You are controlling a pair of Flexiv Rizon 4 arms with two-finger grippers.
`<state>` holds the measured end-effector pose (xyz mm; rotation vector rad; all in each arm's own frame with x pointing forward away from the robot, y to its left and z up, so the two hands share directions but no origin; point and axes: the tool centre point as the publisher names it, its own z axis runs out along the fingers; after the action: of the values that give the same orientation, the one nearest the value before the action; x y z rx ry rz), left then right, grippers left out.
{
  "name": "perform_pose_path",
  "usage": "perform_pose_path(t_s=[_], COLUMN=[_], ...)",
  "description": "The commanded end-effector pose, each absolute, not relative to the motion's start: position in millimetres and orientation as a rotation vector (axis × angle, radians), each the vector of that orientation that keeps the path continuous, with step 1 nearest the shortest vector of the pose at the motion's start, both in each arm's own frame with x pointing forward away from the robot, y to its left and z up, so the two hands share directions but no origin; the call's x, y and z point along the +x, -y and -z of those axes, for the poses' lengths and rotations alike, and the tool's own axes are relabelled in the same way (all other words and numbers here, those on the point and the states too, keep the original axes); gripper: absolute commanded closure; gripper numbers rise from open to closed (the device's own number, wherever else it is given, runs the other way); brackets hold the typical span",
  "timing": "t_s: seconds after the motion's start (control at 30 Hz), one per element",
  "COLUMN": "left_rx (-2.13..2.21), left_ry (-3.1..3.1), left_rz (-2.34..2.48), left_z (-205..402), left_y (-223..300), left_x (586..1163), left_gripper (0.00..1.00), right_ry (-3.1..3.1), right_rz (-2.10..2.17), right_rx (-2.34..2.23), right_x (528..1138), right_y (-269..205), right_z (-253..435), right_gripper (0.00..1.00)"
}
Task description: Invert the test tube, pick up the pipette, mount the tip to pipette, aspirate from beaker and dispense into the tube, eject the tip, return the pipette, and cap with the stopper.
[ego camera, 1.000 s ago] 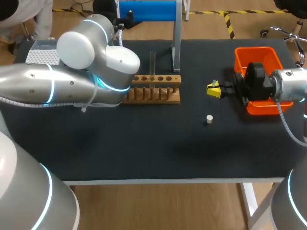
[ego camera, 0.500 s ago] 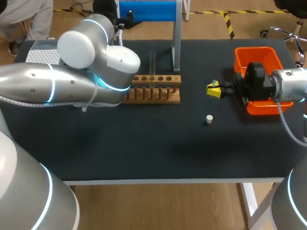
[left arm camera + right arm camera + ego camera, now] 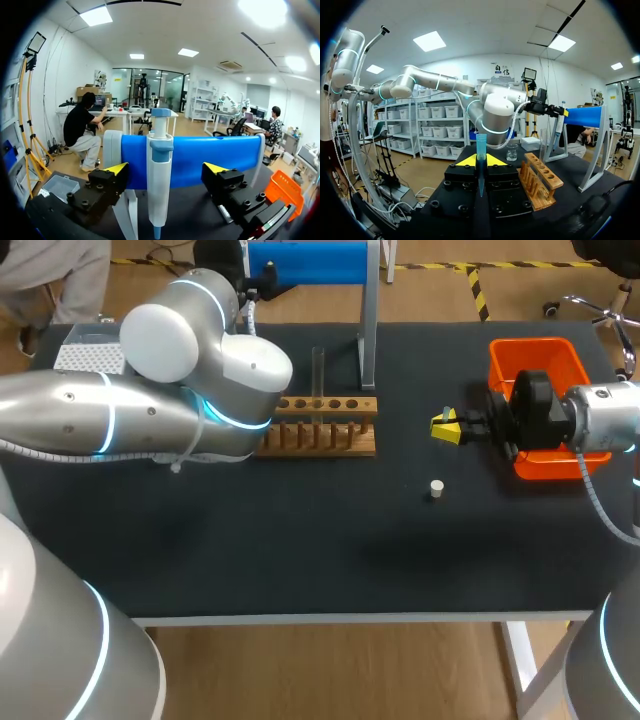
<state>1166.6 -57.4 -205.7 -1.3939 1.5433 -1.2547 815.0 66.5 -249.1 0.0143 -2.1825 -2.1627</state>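
Nothing has moved this past second: our left gripper [image 3: 166, 169] stands open astride the pipette [image 3: 160, 150], our right gripper [image 3: 445, 426], mid-right of frame, pinches the tip [image 3: 481, 142], and the pickup is still to come.

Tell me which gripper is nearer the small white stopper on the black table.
Right. The right gripper, holding a blue pipette tip, hovers just behind the small white stopper; the left gripper is far off, at the blue pipette stand.

Bright, even light from overhead. Only faint, soft shadows on my dark surface [image 3: 330, 560]; ceiling lights [image 3: 270, 7] glare white.
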Motion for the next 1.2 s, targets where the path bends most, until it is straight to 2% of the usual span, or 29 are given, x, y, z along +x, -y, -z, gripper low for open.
perform_pose_path(t_s=[0.03,0.13,0.17,0.27,0.43,0.53,0.6,0.7,0.73,0.77,0.8,0.83,0.87,1.2], left_rx=[-1.395,-1.398,-1.398,-1.4,-1.401,-1.4,-1.399,-1.4,-1.401,-1.403,-1.404,-1.405,-1.406,-1.401], left_ry=[-1.54,-1.54,-1.54,-1.541,-1.542,-1.543,-1.544,-1.544,-1.543,-1.543,-1.543,-1.543,-1.542,-1.527], left_rz=[1.255,1.253,1.252,1.251,1.249,1.249,1.248,1.247,1.246,1.245,1.245,1.244,1.244,1.251], left_z=[207.3,207.9,208.1,208.3,208.8,208.8,208.8,208.9,209.1,209.3,209.6,209.7,209.8,204.4], left_y=[58.3,57.7,57.6,57.3,56.9,56.9,56.9,57.0,56.8,56.7,56.5,56.4,56.3,54.2], left_x=[1168.6,1168.3,1168.3,1168.2,1168.3,1168.4,1168.4,1168.3,1168.2,1168.1,1168.1,1168.1,1168.1,1166.9], left_gripper=[1.0,0.99,0.84,0.59,0.52,0.52,0.63,0.62,0.67,0.8,0.88,0.91,1.0,1.0], right_ry=[2.182,2.182,2.182,2.182,2.182,2.182,2.182,2.182,2.182,2.182,2.182,2.182,2.182,2.182], right_rz=[2.161,2.161,2.161,2.161,2.161,2.161,2.161,2.161,2.161,2.161,2.161,2.161,2.161,2.161], right_rx=[0.016,0.016,0.016,0.016,0.016,0.016,0.016,0.016,0.016,0.016,0.016,0.016,0.016,0.016], right_x=[815.2,815.2,815.2,815.2,815.2,815.2,815.2,815.2,815.2,815.2,815.2,815.2,815.2,815.2], right_y=[-65.6,-65.6,-65.6,-65.6,-65.6,-65.6,-65.6,-65.6,-65.6,-65.6,-65.6,-65.6,-65.6,-65.6], right_z=[248.9,248.9,248.9,248.9,248.9,248.9,248.9,248.9,248.9,248.9,248.9,248.9,248.9,248.9], right_gripper=[1.0,1.0,1.0,1.0,1.0,1.0,1.0,1.0,1.0,1.0,1.0,1.0,1.0,1.0])
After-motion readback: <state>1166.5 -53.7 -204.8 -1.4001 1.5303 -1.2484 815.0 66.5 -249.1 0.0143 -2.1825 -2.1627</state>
